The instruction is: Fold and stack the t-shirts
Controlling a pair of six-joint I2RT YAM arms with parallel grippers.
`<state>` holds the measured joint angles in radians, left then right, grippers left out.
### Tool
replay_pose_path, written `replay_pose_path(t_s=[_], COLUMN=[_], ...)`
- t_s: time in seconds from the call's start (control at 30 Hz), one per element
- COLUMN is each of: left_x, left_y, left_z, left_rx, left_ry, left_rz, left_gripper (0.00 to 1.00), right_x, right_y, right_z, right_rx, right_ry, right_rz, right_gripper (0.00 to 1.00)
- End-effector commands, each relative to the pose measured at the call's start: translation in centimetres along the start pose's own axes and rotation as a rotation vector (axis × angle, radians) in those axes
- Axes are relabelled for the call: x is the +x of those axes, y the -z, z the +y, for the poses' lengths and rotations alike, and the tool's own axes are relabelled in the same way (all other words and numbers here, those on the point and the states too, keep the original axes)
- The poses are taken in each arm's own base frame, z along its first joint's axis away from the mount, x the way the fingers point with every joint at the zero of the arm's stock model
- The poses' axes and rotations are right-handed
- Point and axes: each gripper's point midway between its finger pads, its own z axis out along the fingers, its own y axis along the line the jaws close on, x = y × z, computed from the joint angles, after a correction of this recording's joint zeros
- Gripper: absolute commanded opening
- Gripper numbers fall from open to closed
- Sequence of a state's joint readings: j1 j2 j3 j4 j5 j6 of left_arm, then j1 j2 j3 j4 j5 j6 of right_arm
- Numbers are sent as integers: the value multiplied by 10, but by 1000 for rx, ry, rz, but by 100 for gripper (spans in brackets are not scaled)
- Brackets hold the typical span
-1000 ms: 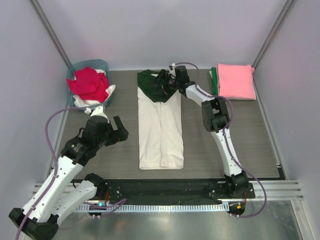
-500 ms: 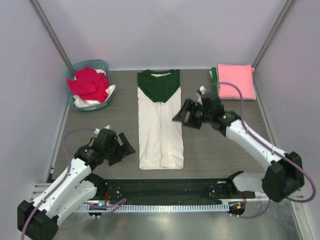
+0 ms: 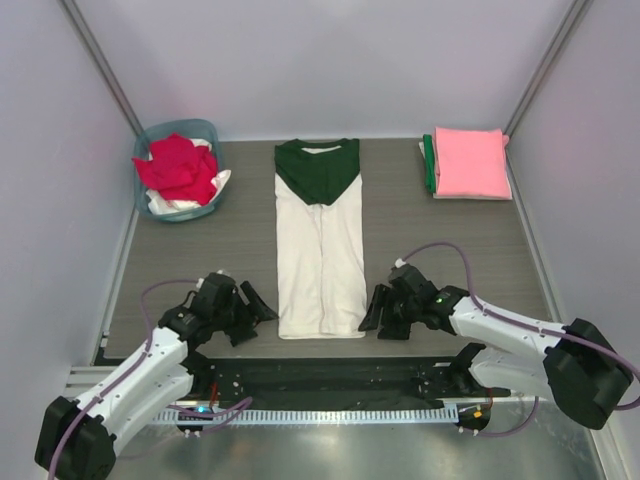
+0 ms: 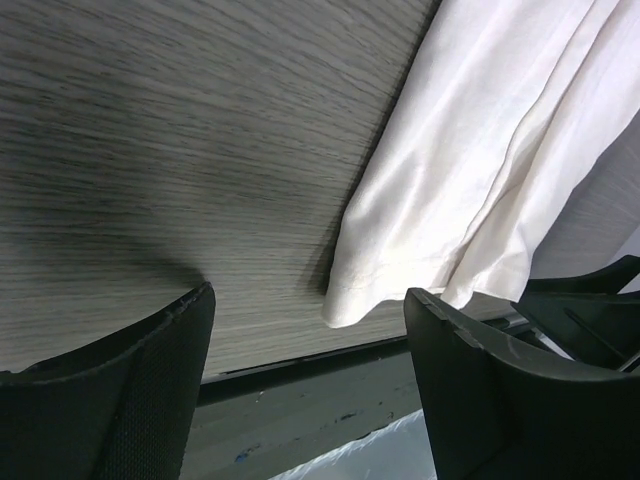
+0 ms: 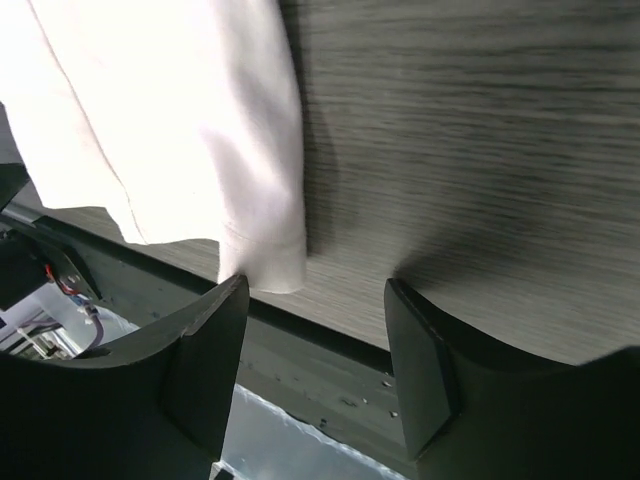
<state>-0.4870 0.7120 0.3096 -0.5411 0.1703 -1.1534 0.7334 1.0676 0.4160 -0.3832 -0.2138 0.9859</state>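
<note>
You have the left gripper (image 3: pixel 260 308) and right gripper (image 3: pixel 372 316), both spread and empty, flanking the near hem corners of the cream shirt (image 3: pixel 320 250), flat on the desk (image 3: pixel 200 260); next, I judge, pinch both corners and fold hem towards collar.

One camera looks down over the grey wood-grain table (image 3: pixel 450 230), while both wrist cameras sit close, sharing the hem of the cream cloth shirt (image 4: pixel 450 180).
</note>
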Motion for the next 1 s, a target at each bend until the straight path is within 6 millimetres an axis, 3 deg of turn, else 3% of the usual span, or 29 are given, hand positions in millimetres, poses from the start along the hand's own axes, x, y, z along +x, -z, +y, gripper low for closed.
replay_pose_path(t_s=[0.0, 0.27, 0.43, 0.47, 0.57, 0.77, 0.97], left_x=[5, 13, 17, 19, 22, 32, 31], left_y=[-4, -9, -12, -14, -16, -26, -32], left_z=[-4, 1, -2, -1, -4, -6, -10], left_rx=[33, 24, 37, 31, 36, 10, -21], left_ry=[23, 36, 42, 43, 35, 13, -13], left_rz=[25, 50, 59, 63, 70, 90, 70], left_gripper=[76, 65, 56, 55, 52, 42, 5], right_x=[-12, -13, -9, -9, -6, -4, -4], right_y=[-8, -15, -18, -19, -19, -19, -15], right_z=[18, 14, 10, 9, 6, 4, 6], right_rx=[-53, -33, -29, -29, -23, -24, -45], right_ry=[-6, 0, -4, -5, -4, 0, 2], right_rz=[-50, -53, -41, -40, -32, -26, -35], right_gripper=[62, 48, 24, 15, 5, 1, 1])
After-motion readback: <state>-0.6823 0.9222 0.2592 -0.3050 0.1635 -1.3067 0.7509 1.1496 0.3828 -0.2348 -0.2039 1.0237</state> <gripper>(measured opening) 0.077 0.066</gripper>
